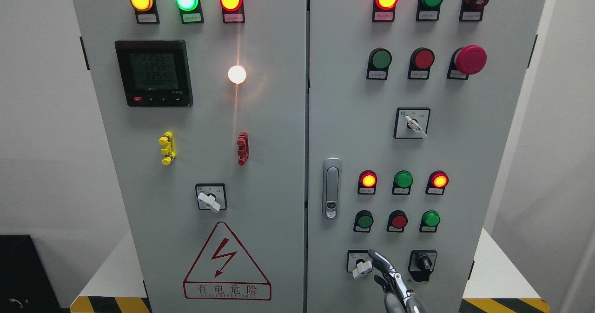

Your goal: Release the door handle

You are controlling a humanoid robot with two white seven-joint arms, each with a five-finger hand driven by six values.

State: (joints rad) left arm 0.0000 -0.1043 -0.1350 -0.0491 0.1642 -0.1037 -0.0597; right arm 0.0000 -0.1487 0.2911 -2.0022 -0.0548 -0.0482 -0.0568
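Observation:
A grey electrical cabinet has two doors, both closed. The silver door handle (331, 188) sits upright in its recess on the left edge of the right door (465, 164). My right hand (388, 276) comes up from the bottom edge, well below and right of the handle and apart from it. Its fingers (379, 258) are relaxed, point up and left, and hold nothing. Their tips are close to a white rotary switch (362, 266). The left arm is out of view.
The right door carries lit and unlit indicator lamps, a red mushroom stop button (470, 59) and rotary switches (415, 125). The left door (195, 164) has a meter (154, 73), lamps and a warning triangle (226, 262). The cabinet stands on a white base with hazard stripes (502, 304).

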